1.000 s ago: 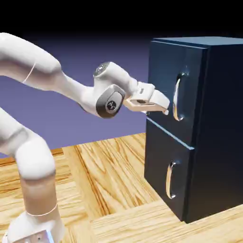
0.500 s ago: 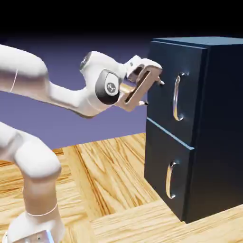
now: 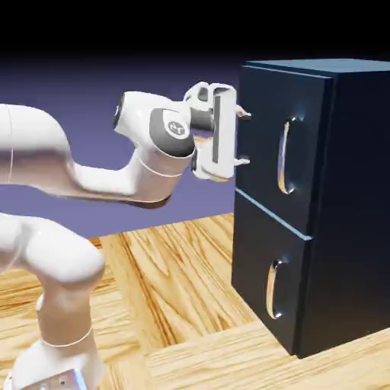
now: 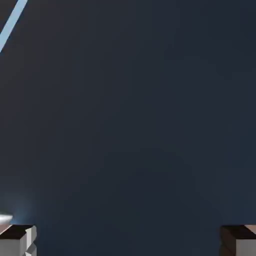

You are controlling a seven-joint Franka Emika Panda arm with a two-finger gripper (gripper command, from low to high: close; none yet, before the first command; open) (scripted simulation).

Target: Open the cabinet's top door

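one open end effector (image 3: pixel 243 138), door (image 3: pixel 283 137) closed

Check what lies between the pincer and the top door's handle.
In the exterior view, only a bare stretch of the top door shows between the pincer and the handle.

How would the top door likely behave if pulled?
The top door would probably move as one stiff piece, being a flat, rectangular panel. Its smooth, shiny curved handle looks rigid, and might let fingertips slip a little.
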